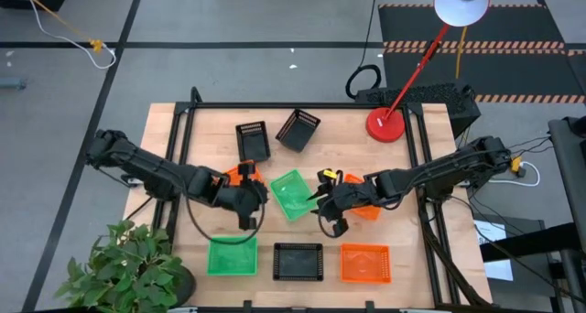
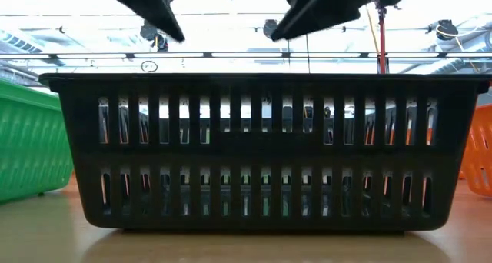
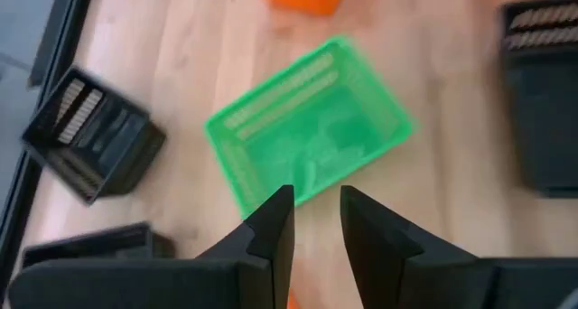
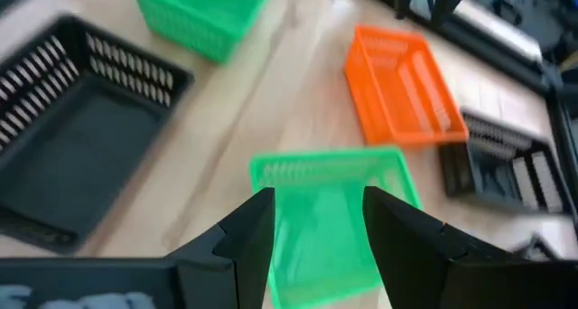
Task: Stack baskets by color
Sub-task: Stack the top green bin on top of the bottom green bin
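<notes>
Overhead arrangement of the sorting task, described relative to the loose green basket (image 1: pixel 291 195) lying askew near the middle of the table (image 1: pixel 165 130).

Left gripper (image 1: pixel 249 203): sits just beside the loose green basket's edge on the side away from the right arm. Its wrist view shows two fingers (image 3: pixel 275 228) with a narrow gap between them and nothing held; the basket rim lies just past the tips.

Right gripper (image 1: pixel 328 203): just beside the opposite edge of the same basket, fingers (image 4: pixel 244 237) partly open and empty, with the basket wall showing between them.

Other baskets: toward the front edge from the loose green basket stand a second green basket (image 1: pixel 232 256), a black basket (image 1: pixel 298 261) and an orange basket (image 1: pixel 365 263) in a row. Two more black baskets (image 1: pixel 253 141) (image 1: pixel 298 130) lie behind it, the second tipped on edge. An orange basket (image 1: pixel 240 174) shows partly under the left arm, another (image 1: pixel 368 210) under the right arm. No third green basket is in view.

Step in hand, as judged: one arm takes the loose green basket by a long wall and nests it into the front green one.

Technique: only one gripper should commit, the other backing off to avoid collision. Straddle the rim squarely, one finger inside and one outside. Rotate the basket to match the lower one before lowering it.
</notes>
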Robot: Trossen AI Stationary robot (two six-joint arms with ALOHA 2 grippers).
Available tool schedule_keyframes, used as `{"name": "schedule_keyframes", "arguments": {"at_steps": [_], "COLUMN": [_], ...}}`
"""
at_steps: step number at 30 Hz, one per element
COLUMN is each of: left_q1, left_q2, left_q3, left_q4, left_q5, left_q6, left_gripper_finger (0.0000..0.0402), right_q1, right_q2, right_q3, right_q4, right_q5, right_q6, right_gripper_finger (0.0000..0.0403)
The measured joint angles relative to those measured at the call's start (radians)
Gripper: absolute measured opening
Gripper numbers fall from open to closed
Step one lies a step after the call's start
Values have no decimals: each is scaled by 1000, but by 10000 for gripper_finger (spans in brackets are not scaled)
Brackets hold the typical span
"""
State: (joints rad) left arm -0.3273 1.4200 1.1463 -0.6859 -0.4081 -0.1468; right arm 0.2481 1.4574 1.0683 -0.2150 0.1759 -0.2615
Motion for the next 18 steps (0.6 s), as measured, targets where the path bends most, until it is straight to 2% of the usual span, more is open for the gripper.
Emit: {"name": "schedule_keyframes", "arguments": {"at_steps": [6,13,16,18], "left_q1": [52,113,127,126], "left_q2": [-1,0,0,0], "left_q3": [-89,-174,-191,-204], "left_q4": [-1,-3,11,78], "left_q5": [13,23,62,73], "left_q6": [-24,-145,-138,-100], "left_gripper_finger": [93,93,93,93], "right_q1": [-3,-22,-25,-25], "right_q2": [0,0,0,0], "right_q3": [0,0,0,0], "right_q4": [-76,-77,-77,-77], "right_q5": [62,64,64,64], "right_q6": [33,41,41,41], "right_gripper_finger": [164,164,164,164]}}
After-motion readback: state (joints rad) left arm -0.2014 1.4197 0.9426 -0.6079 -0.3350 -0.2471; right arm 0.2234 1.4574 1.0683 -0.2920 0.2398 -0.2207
